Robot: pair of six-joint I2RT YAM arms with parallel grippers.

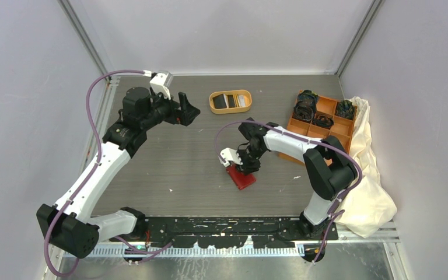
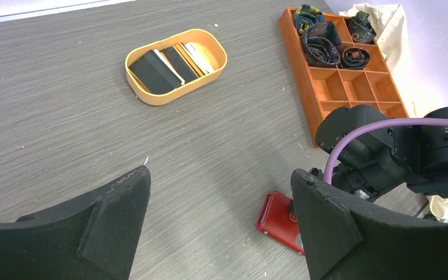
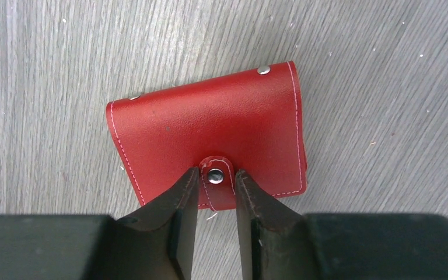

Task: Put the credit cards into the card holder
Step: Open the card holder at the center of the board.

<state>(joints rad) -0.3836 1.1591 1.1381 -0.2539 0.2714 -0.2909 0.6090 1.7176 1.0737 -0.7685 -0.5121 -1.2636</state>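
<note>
The wallet [image 3: 210, 128] was laid shut near the middle of the desk [image 1: 169, 163]. Its tab [image 3: 217, 189] was framed closely by the right jaws, likely so it could be unsnapped. Whether it was pinched could not be told. The left jaws were held wide, with nothing between. The cards [image 2: 151, 70] were seen in the tray [image 2: 157, 99] by the far edge.

Soft, even, bright light falls from overhead, leaving only faint shadows under the arms. Small glints show on the card holder's [image 3: 210, 122] studs. The table [image 3: 64, 87] grain is sharp, while the nearest fingers [image 2: 111, 233] look slightly soft.
</note>
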